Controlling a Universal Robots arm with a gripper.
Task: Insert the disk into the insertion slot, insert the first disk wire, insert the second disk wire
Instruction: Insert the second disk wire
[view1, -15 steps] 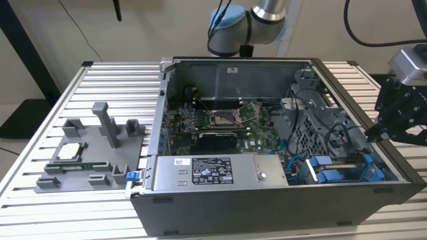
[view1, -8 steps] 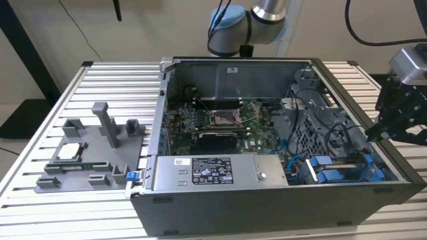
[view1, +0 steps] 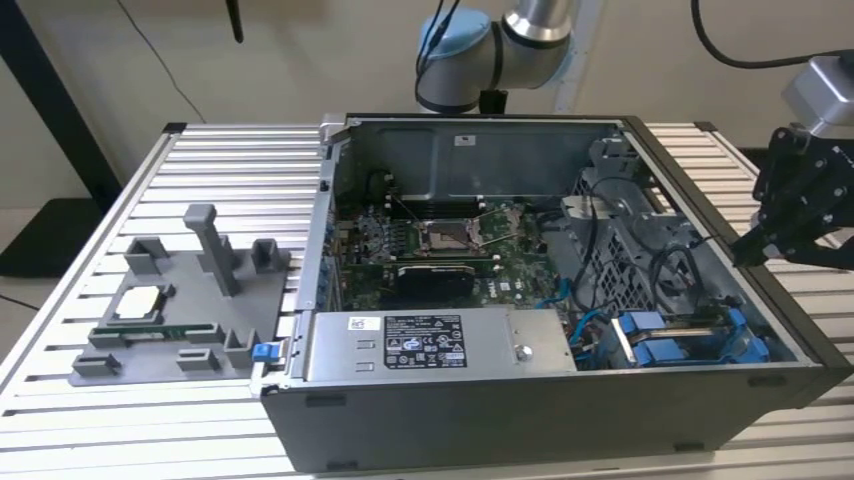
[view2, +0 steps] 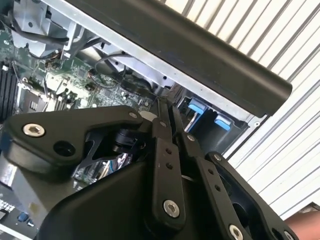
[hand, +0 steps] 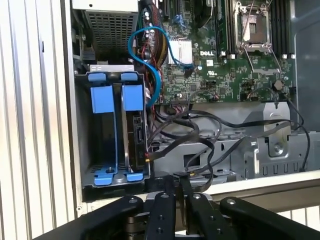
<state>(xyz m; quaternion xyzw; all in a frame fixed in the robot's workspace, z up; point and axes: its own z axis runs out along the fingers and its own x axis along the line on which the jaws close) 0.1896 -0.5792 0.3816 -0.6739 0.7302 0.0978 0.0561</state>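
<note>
- Silver rectangular disk (hand: 136, 137), clipped in its bright blue plastic carrier (hand: 133, 97), sits inside the insertion slot (hand: 112, 67) of the dark grey metal drive cage (hand: 82, 160); disk insertion judged complete
- Black gripper (hand: 174, 181) hangs near the cage, outside the pale case wall (hand: 260, 181); fingers narrow, tips nearly touching, holding the end of a black cable
- Loose black cables (hand: 192, 131) lie just beside the cage; whether any is plugged into the disk cannot be told
- Step in hand, by judgement: first disk wire; it calls for carrying the held cable's connector to the disk and plugging it in

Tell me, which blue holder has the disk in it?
The blue carrier nearer the motherboard holds the disk; the other carrier by the case wall looks hollow.
</note>
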